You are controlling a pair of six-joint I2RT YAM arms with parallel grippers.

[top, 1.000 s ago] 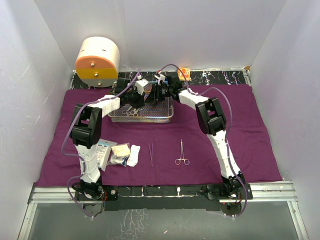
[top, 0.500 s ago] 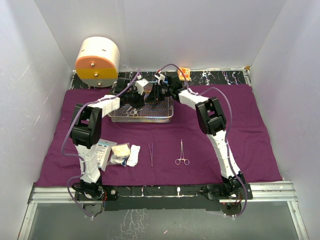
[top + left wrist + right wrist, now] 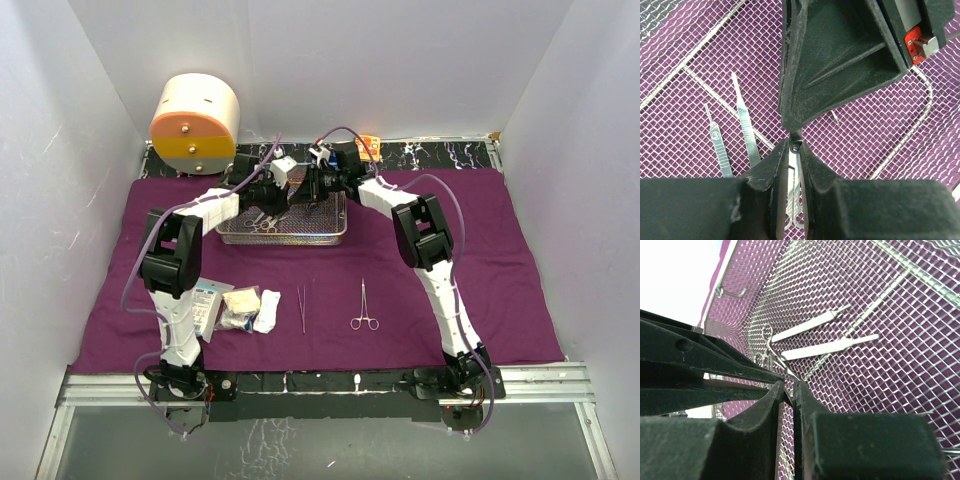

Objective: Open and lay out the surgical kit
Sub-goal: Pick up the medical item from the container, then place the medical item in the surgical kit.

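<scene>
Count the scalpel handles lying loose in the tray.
2. Both lie side by side on the tray mesh: one scalpel handle, the other just beside it. Others may be hidden.

Count record: one purple cloth wrap [image 3: 500, 270] and one wire-mesh tray [image 3: 283, 240] at its 12 o'clock. The tray held two scalpels, scalpel A [image 3: 746, 127] and scalpel B [image 3: 719, 145], plus one tray forceps [image 3: 794, 200]. At 6 o'clock on the wrap lay one loose forceps [image 3: 365, 308] and one tweezers [image 3: 301, 308]. At 8 o'clock, three items were distinguishable: one packet [image 3: 207, 303], one gauze pad [image 3: 241, 303], one white roll [image 3: 267, 311]. One drum [image 3: 195, 125] stood at 11 o'clock.
</scene>
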